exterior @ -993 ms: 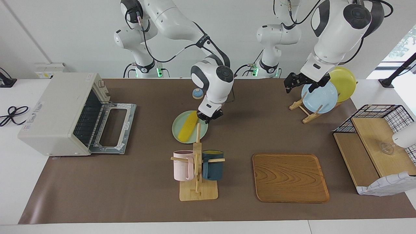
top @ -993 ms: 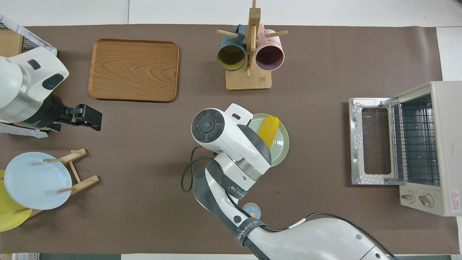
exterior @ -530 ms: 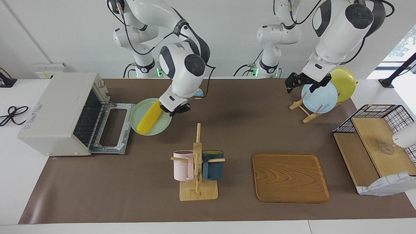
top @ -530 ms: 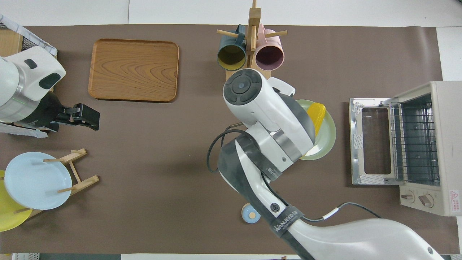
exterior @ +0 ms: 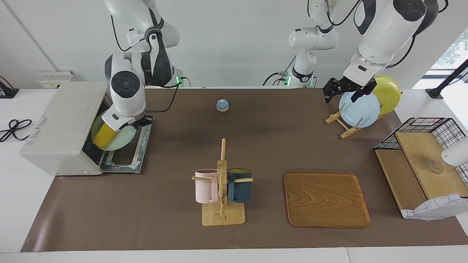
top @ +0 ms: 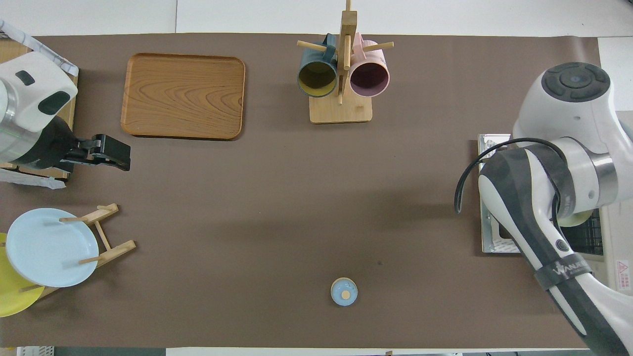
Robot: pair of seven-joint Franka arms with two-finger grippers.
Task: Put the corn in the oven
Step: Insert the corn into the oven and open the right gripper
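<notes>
The yellow corn (exterior: 103, 134) lies on a pale green plate (exterior: 117, 139). My right gripper (exterior: 140, 122) is shut on that plate's rim and holds it tilted over the lowered door (exterior: 128, 156) of the off-white oven (exterior: 60, 124). The plate's edge and the corn are at the oven's mouth. In the overhead view the right arm covers the corn, and only a sliver of the plate (top: 576, 220) and part of the oven (top: 624, 232) show. My left gripper (exterior: 343, 89) hangs open and empty over the table between the plate rack (exterior: 343, 126) and the wooden tray and waits.
A mug rack (exterior: 222, 190) with a pink and a dark blue mug stands mid-table. A wooden tray (exterior: 326, 199) lies beside it toward the left arm's end. A small blue knob (exterior: 222, 105) sits near the robots. A wire basket shelf (exterior: 420, 160) stands at the left arm's end.
My right arm has carried the green plate with the corn from the table's middle to the oven's open door. The left gripper has barely moved.
</notes>
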